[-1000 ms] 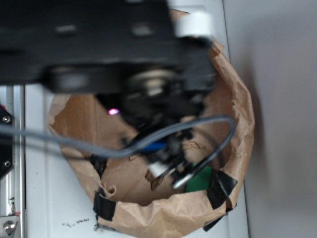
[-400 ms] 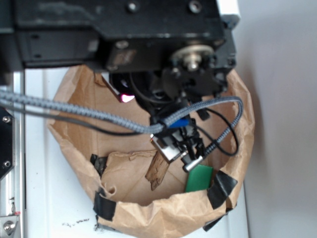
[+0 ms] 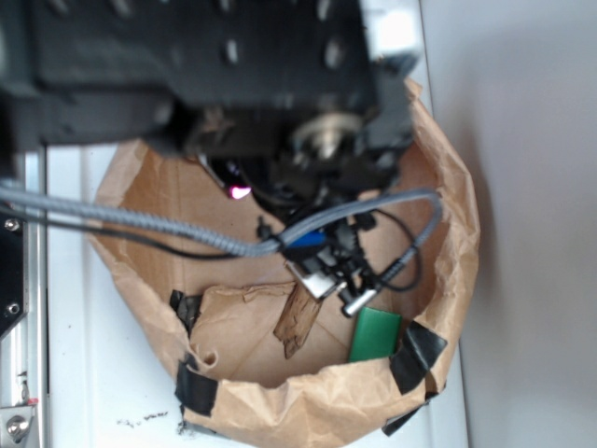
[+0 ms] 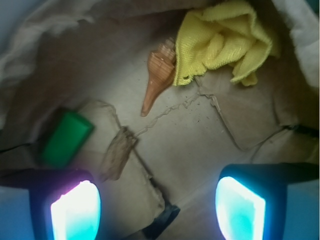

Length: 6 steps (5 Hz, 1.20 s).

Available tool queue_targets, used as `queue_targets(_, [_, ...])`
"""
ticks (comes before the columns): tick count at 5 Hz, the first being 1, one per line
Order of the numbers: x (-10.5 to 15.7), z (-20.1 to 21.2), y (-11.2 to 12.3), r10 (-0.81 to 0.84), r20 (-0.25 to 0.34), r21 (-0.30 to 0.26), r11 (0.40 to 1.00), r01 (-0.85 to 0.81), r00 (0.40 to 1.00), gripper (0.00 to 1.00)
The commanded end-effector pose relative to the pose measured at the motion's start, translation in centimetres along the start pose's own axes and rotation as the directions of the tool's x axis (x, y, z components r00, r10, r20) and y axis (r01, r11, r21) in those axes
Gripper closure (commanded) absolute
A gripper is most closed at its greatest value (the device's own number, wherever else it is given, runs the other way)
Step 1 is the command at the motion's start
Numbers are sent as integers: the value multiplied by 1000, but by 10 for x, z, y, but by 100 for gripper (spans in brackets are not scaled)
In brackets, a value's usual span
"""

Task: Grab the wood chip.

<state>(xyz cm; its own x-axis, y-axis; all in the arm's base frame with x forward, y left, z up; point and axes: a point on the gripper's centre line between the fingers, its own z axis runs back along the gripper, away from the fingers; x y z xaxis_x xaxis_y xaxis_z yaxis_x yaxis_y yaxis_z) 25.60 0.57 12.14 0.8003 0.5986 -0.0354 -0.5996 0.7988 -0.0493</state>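
Though near, wood chip (image 4: 118,152) outside end effector (image 4: 158,206).

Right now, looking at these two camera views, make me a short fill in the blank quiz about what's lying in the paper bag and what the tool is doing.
1. The tool hangs over the bag floor with its jaws ____.
2. In the wrist view, the wood chip lies between the seashell and the ____ block.
3. The seashell's wide end touches a crumpled ____ cloth.
4. Strips of ____ tape patch the bag's rim.

Missing words: open; green; yellow; black
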Motion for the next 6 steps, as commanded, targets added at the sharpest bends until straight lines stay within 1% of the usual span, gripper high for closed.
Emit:
queue_targets(1, [1,-51,-2,-2,75,99,995,-5,997,0])
queue_targets(2, [1,-59,-7,-17,64,88,996,12,998,0])
queue_targets(3, [-1,-67,-21,-34,50,8,999,33,998,0])
queue_targets(4, [17,-74,-45,-66,82,12,998,66,994,0])
queue_targets(5, [20,-67,-56,-54,60,5,999,53,997,0])
queue_targets(6, [25,-58,-63,-39,20,-9,999,39,999,0])
